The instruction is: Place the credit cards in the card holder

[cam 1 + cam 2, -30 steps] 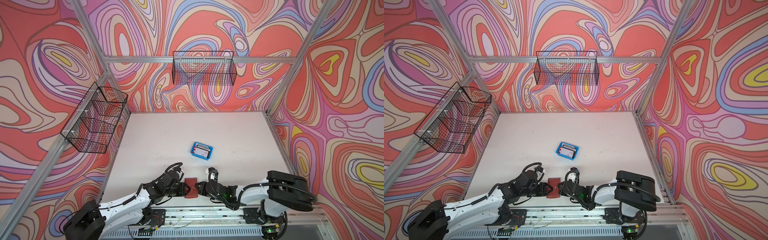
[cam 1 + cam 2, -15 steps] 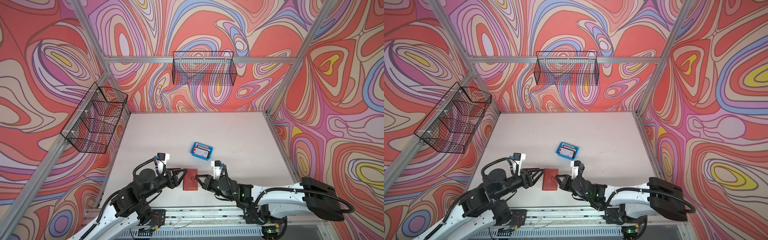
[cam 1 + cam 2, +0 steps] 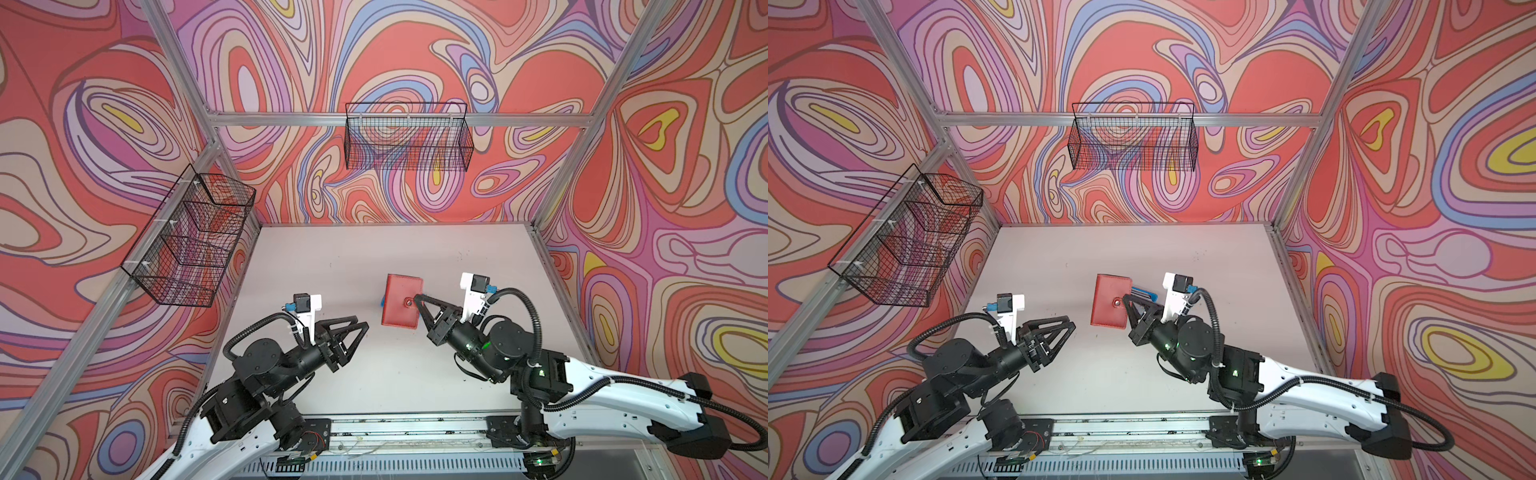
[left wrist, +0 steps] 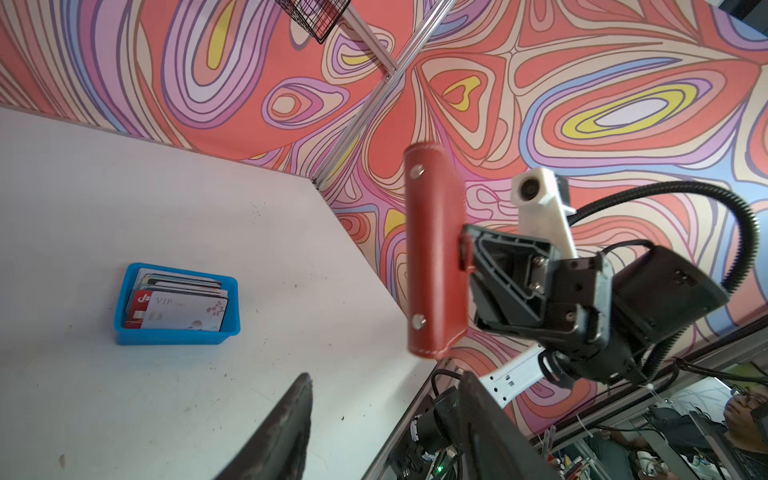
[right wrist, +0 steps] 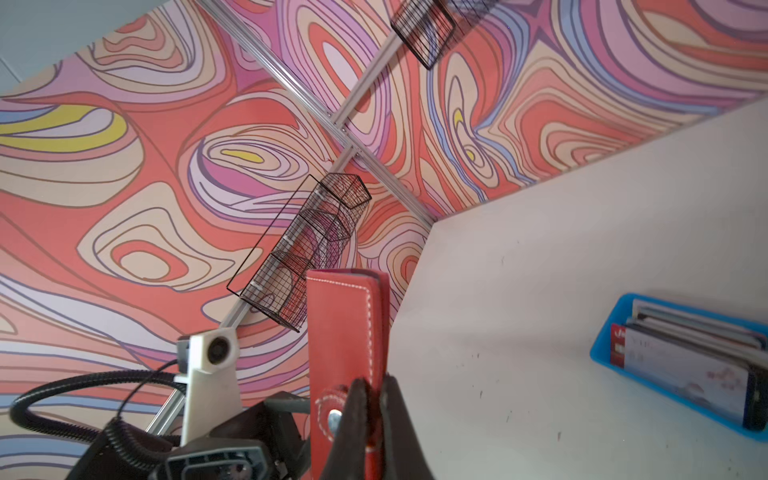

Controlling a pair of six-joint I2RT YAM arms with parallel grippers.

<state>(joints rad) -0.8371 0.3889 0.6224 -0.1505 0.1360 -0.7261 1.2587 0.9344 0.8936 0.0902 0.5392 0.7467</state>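
Red holder (image 3: 402, 300) hangs above the table, pinched at its strap edge by the right gripper (image 3: 417, 297) (a thin hold, I'd say), so it could twist or slip free. Spread and empty, the left gripper (image 3: 360, 322) waits well apart. Cards (image 4: 178, 309) sit in the blue tray (image 4: 174, 336).

We see the red card holder (image 3: 400, 303) closed, its snap strap fastened, hanging above the table (image 3: 332, 257), pinched at the strap edge by the right gripper (image 3: 417, 297). The credit cards (image 4: 178, 309) sit stacked in a blue tray (image 4: 124, 299), the top one white.
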